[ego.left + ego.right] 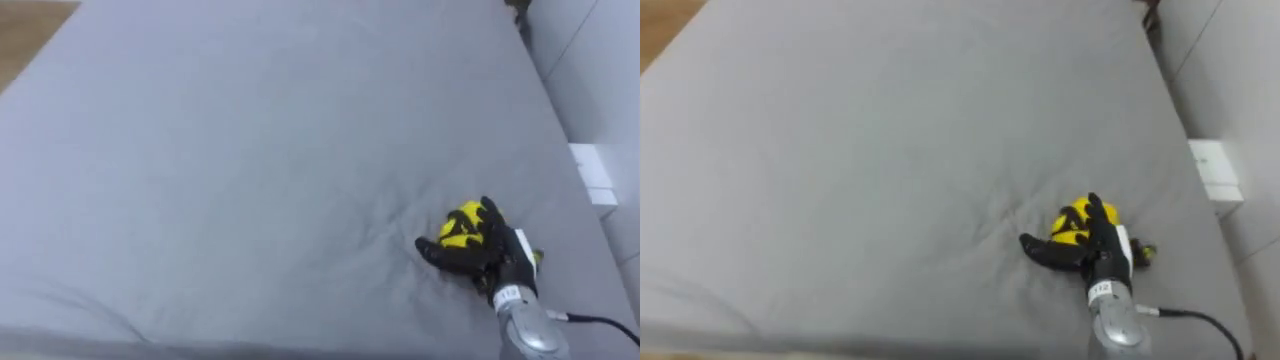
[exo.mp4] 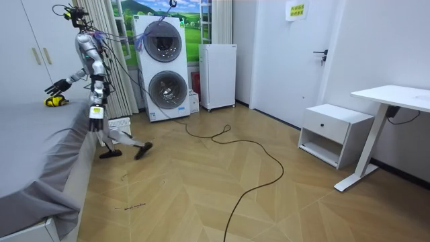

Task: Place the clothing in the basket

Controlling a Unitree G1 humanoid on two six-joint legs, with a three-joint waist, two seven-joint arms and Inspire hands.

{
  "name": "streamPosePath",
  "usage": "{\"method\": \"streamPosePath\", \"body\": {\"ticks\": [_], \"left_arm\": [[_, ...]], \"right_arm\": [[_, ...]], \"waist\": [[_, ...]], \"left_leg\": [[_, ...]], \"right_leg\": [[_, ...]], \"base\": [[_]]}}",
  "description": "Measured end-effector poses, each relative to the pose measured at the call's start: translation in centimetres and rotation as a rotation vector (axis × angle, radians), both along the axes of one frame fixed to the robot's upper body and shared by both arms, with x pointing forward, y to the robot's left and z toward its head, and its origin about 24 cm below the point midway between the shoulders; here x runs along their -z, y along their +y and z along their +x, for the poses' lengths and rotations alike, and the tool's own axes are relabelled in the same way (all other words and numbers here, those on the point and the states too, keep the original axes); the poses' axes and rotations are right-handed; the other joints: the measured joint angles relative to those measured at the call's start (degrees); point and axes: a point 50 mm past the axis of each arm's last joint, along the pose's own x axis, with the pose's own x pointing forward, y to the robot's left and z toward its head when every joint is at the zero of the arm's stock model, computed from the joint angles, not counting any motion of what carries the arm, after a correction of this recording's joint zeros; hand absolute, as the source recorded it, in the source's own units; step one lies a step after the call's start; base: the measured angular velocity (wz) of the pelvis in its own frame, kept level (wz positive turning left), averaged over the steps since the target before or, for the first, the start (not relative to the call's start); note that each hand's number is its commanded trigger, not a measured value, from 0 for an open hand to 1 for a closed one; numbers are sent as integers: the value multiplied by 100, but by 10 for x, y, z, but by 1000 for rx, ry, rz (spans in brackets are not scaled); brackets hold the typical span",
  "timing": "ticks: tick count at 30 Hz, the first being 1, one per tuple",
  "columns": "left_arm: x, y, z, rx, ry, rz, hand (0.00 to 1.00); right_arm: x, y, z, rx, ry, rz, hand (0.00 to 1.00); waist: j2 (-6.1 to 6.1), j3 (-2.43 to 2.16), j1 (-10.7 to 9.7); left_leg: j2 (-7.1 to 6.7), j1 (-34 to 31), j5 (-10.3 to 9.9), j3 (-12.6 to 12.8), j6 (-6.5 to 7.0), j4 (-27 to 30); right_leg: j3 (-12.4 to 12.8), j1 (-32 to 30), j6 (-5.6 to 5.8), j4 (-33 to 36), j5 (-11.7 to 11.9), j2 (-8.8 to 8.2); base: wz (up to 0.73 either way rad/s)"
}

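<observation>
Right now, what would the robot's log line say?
stance: beside grey bed | right hand: open, over yellow garment | garment: lying on bed, not yet lifted

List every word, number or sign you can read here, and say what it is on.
Yellow-green sign high in the room view: print too small to read.
Small white tag on the black right hand: 112.
Stacked white washing machines: no legible label.
Nothing else can be quoted.

We note a bed (image 1: 250, 150) under a lightly creased grey sheet; one small yellow cloth (image 1: 458, 224) lies near its right edge.
</observation>
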Motion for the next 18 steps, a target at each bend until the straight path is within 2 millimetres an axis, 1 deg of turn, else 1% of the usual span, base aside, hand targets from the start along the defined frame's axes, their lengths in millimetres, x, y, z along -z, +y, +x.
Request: {"method": "streamPosePath", "body": {"ticks": [1,2,3,4,5,6,7,8,9,10,11,12,13,16,18], "left_arm": [[-1,-3,6,-1,-26,-8,0],[-1,-4,10,1,-38,-12,0],[-2,-5,16,3,-58,-14,0],[-2,-6,17,5,-64,-15,0],[-1,-7,14,-6,-46,-21,0],[0,-9,5,-18,-15,-29,0],[1,-10,-3,-21,8,-36,0],[2,-10,-4,-21,12,-39,0],[2,-12,-5,-22,20,-48,0],[4,-14,-7,-24,36,-61,0],[4,-14,-8,-23,43,-65,0],[5,-14,-9,-24,51,-67,0],[5,-15,-8,-25,56,-68,0],[5,-15,-8,-25,56,-68,0],[5,-15,-5,-24,51,-68,0]], "right_arm": [[0,-3,0,7,1,-12,0],[-1,-4,-1,11,1,-18,0],[-1,-6,0,16,1,-31,0],[-2,-6,0,15,-1,-40,0],[-5,-6,2,16,-12,-51,0],[-7,-5,3,13,-16,-66,0],[-10,-7,3,18,-29,-82,0],[-12,-8,3,24,-40,-92,0],[-17,-11,2,37,-63,-108,0],[-21,-13,1,48,-81,-124,0],[-22,-13,1,51,-86,-129,0],[-24,-14,1,54,-93,-136,0],[-25,-15,1,59,-98,-142,0],[-26,-16,1,57,-102,-161,0],[-28,-18,1,60,-102,-207,0]], "waist": [[-56,-6,-9],[-67,-17,-1],[-88,-42,25],[-94,-55,49],[-89,-50,68],[-92,-91,115],[-98,-137,39],[-98,-133,12],[-98,-120,-5],[-89,-114,-5],[-85,-114,-7],[-90,-106,-11],[-95,-88,-12],[-104,-77,-13],[-105,-73,-7]], "left_leg": [[-48,-229,-105,78,11,-318],[-53,-360,-112,105,17,-500],[-59,-584,-110,144,14,-948],[-66,-683,-101,183,2,-1241],[-85,-884,97,202,79,-1697],[-153,-944,509,206,191,-1936],[-228,-853,584,201,222,-2150],[-270,-791,637,212,246,-2262],[-361,-651,732,238,274,-2511],[-444,-517,785,254,289,-2718],[-455,-466,812,251,293,-2818],[-514,-382,865,254,300,-2980],[-548,-320,898,250,303,-3089],[-555,-303,907,235,301,-3138],[-560,-336,907,227,301,-3137]], "right_leg": [[112,217,37,-238,22,1],[139,312,59,-354,36,3],[240,420,90,-468,41,0],[322,449,110,-478,30,-7],[462,498,152,-490,13,-19],[600,500,236,-486,-12,-81],[612,533,316,-578,10,-121],[611,562,348,-652,31,-150],[668,581,397,-765,63,-191],[708,614,417,-823,72,-223],[722,629,427,-855,75,-233],[734,678,441,-891,71,-257],[737,701,450,-951,71,-265],[720,758,456,-1015,69,-264],[689,774,464,-1058,71,-262]], "base": [[-11],[-25],[-30],[-49],[-74],[-65],[-37],[-5],[-9],[-16],[-14],[0],[0],[6],[10]]}}
